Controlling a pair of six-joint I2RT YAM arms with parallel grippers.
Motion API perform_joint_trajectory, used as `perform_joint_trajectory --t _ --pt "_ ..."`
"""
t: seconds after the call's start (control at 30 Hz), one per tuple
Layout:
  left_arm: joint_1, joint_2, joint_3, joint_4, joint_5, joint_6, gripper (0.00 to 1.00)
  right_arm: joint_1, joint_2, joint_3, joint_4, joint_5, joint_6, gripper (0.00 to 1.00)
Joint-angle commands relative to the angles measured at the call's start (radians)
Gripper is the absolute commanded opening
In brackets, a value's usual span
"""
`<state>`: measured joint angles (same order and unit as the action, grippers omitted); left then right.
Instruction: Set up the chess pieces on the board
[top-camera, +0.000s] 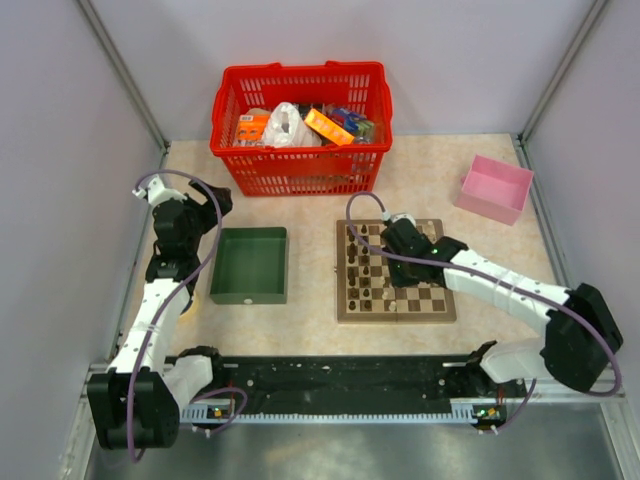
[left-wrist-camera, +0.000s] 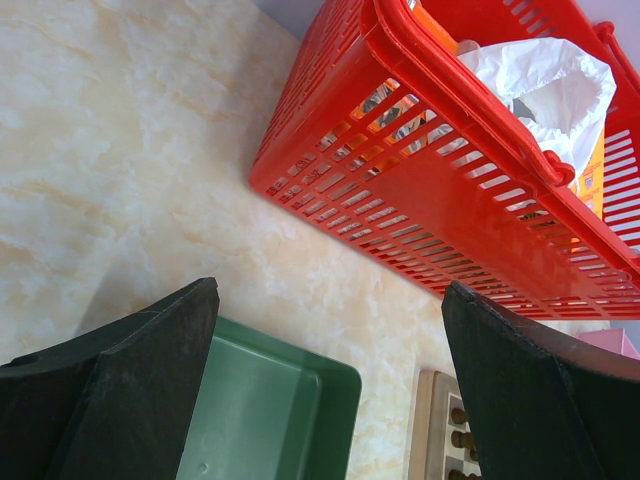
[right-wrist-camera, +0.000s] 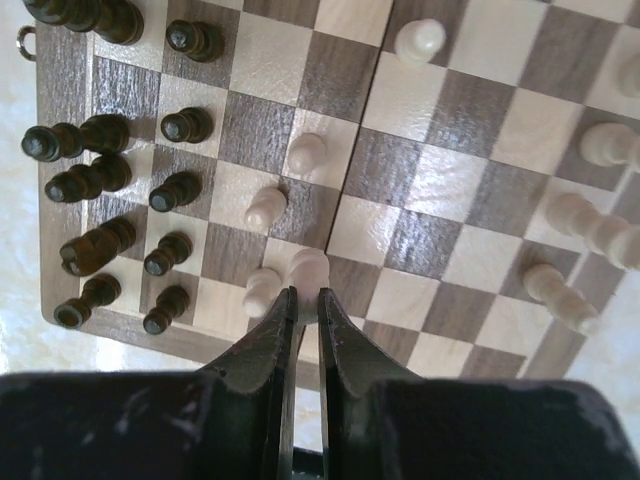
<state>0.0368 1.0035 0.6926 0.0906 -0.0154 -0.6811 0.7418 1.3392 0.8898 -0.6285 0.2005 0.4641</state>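
The board (top-camera: 441, 312) lies near the middle of the surface (top-camera: 440, 170), just right of the green tray (top-camera: 249, 292). Two rows of dark pieces (right-wrist-camera: 100, 135) stand along the left side of the board. The pale pieces (right-wrist-camera: 604, 143) are spread over other squares. The right gripper (right-wrist-camera: 307, 297) is low over the board, squeezed tight on one pale piece (right-wrist-camera: 310, 266). The left gripper (left-wrist-camera: 330, 288) hangs over the surface between the red basket (left-wrist-camera: 450, 200) and the green tray, with its fingers wide apart and nothing between them.
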Motion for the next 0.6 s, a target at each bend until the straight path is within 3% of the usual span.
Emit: perform_joint_trajectory --t 0.0,0.27,0.57 --pt "0.006 -0.006 -0.015 0.058 0.009 0.0 0.99 -0.01 -0.138 0.034 -0.094 0.083 0.021 0.06" --pt "0.006 0.006 -0.022 0.072 0.011 -0.006 0.99 -0.047 -0.285 -0.08 -0.224 0.171 0.206 0.07" --pt "0.005 0.014 -0.024 0.086 0.046 -0.011 0.99 -0.2 -0.313 -0.104 -0.209 0.135 0.208 0.07"
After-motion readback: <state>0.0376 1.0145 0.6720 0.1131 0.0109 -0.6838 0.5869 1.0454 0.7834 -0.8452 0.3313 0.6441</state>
